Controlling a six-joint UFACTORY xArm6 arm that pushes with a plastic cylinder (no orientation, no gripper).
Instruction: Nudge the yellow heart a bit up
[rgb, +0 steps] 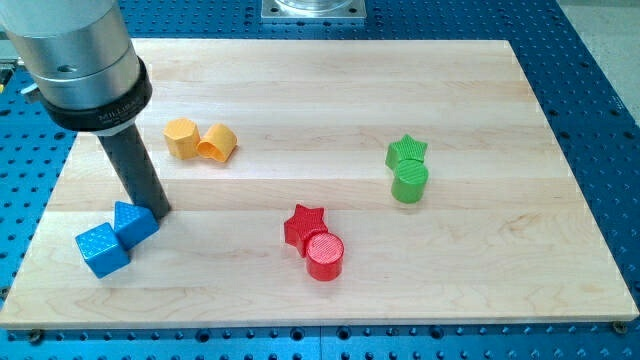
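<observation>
The yellow heart (217, 143) lies on the wooden board at the upper left, touching a yellow hexagon (181, 137) on its left. My tip (159, 212) rests on the board well below and to the left of the heart, right beside the upper right edge of a blue block (134, 221). The rod rises from there up to the grey arm housing at the view's top left.
A blue cube (102, 249) touches the other blue block at the lower left. A red star (304, 225) and red cylinder (325, 255) sit at centre bottom. A green star (407, 152) and green cylinder (409, 182) sit at the right. The board's edge (300, 322) runs along the bottom.
</observation>
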